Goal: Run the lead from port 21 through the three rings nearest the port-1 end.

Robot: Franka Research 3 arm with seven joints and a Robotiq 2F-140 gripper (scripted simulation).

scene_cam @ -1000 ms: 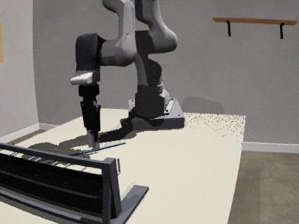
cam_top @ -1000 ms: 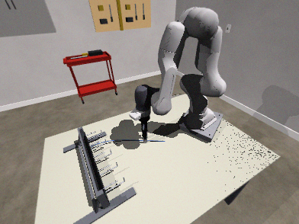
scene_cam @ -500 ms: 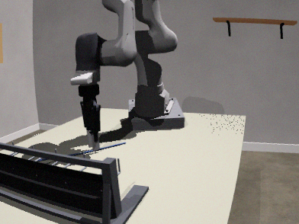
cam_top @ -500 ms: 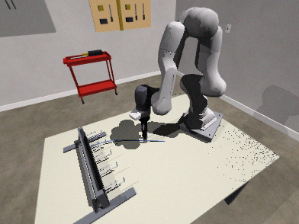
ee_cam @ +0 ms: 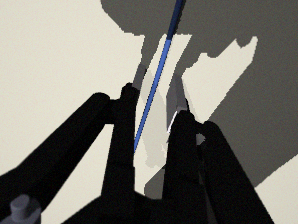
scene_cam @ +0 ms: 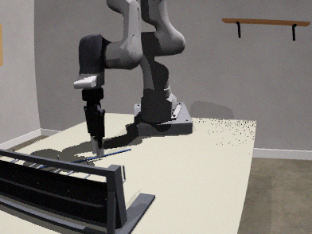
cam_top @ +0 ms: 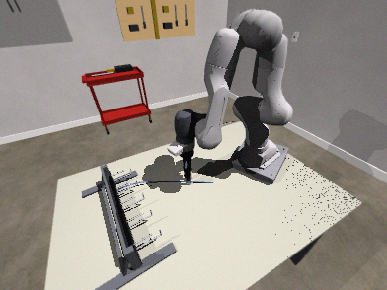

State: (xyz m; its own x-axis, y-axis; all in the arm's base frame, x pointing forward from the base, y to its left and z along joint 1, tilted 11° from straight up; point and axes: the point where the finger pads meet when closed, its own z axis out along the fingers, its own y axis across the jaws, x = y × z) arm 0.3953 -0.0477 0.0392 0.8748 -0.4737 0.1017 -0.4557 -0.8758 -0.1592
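- Pincer (cam_top: 188,181) points straight down, tips at the surface (cam_top: 237,237), fingers set narrow.
- Blue lead (ee_cam: 152,97) runs between the fingers in the wrist view; cannot tell whether the pads actually touch it. A gap shows on both sides, so it looks straddled, not clamped.
- Lead (cam_top: 163,182) lies along the surface from the rack (cam_top: 115,217) out past the pincer; its free end stops a little beyond the tips, toward the arm's base plate (cam_top: 279,168).
- Free end is well inside the surface edges in the top view.
- Rack stands upright near the left surface edge; its long foot (cam_top: 148,261) stays well short of the front edge.
- Rings (cam_top: 143,217) stick out from the rack face toward the arm; the lead leaves the rack at the far end of the row.
- Broad open surface right of the rack and in front of the base plate.
- Red cart (cam_top: 115,77) stands on the floor, well apart from the surface.
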